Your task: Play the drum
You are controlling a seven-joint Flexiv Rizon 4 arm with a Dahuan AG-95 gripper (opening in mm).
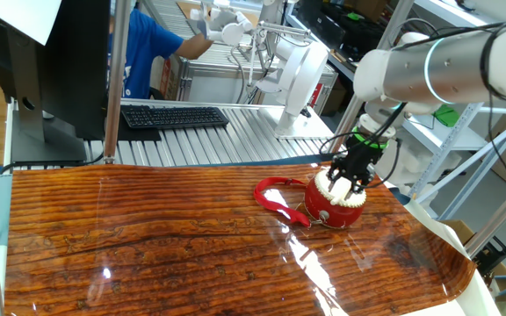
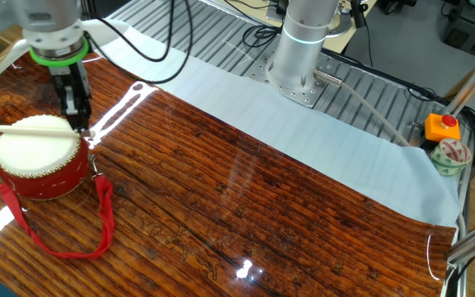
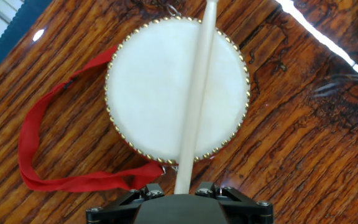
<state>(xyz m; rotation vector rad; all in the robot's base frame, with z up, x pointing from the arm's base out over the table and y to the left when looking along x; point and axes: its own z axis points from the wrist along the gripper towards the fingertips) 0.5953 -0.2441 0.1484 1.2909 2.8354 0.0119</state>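
The small red drum (image 1: 334,206) with a cream-white head (image 3: 148,87) stands on the wooden table (image 1: 148,237), towards its right side. Its red ribbon strap (image 3: 39,143) trails off to one side (image 2: 97,223). My gripper (image 3: 182,188) is just above the drum's edge (image 2: 44,165) and is partly open around a pale wooden drumstick (image 3: 194,93). The stick lies across the drum head, resting on it or just over it; I cannot tell which. It also shows in the other fixed view (image 2: 31,128).
A keyboard (image 1: 174,116), a monitor and a person in blue (image 1: 143,53) are behind the table. A white sheet (image 2: 303,140) covers the table's side near the arm's base (image 2: 299,58). An orange button box (image 2: 442,128) and a small bowl (image 2: 449,157) sit on the metal bench.
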